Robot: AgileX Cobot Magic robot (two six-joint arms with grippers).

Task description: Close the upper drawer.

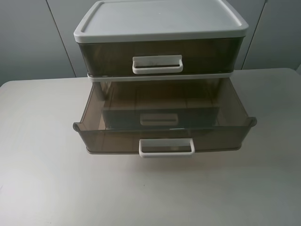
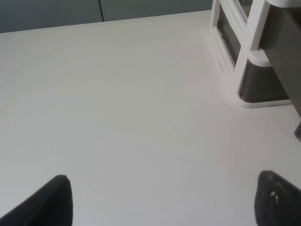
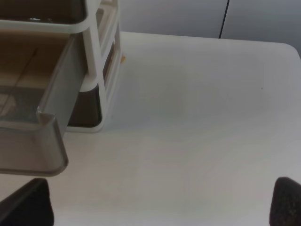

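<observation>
The upper drawer [image 1: 160, 55], smoky brown with a scuffed white loop handle [image 1: 157, 64], sits flush in the top tier under the white lid [image 1: 160, 19]. The lower drawer [image 1: 164, 120] with its cleaner white handle [image 1: 166, 147] is pulled far out and is empty. Neither gripper shows in the high view. My left gripper [image 2: 167, 202] is open above bare table, left of the unit's corner [image 2: 254, 70]. My right gripper [image 3: 157, 205] is open above bare table, right of the pulled-out lower drawer's corner [image 3: 49, 141].
The unit stands at the back middle of a pale grey table [image 1: 42, 179]. Grey wall panels [image 1: 28, 42] rise behind it. The table's far right corner [image 3: 287, 47] shows in the right wrist view.
</observation>
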